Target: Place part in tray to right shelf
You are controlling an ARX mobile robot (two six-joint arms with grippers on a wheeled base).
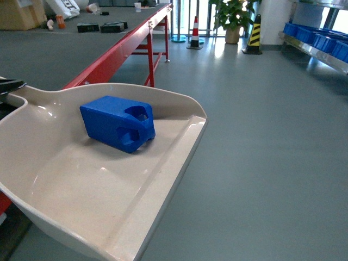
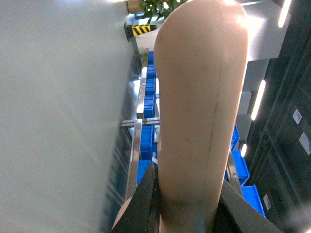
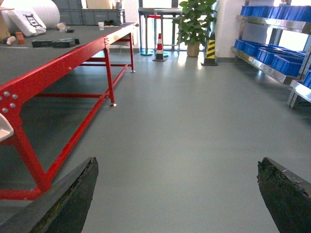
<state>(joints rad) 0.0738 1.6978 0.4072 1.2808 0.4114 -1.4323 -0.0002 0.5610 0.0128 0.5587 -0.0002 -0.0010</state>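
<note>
Blue part (image 1: 119,123) in beige tray (image 1: 65,196)

Part (image 1: 118,123): bright blue. Tray (image 1: 65,185): glossy cream-beige. Table frame (image 3: 73,58): red; top dark grey. Crates (image 3: 272,58) at 2 o'clock: blue. Bollard (image 3: 210,48): yellow-black stripes.

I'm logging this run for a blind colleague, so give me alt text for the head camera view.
A blue part lies on its side in a large cream tray held out over grey floor. A red-framed table runs along the left, and a steel shelf with blue crates stands far right.
</note>
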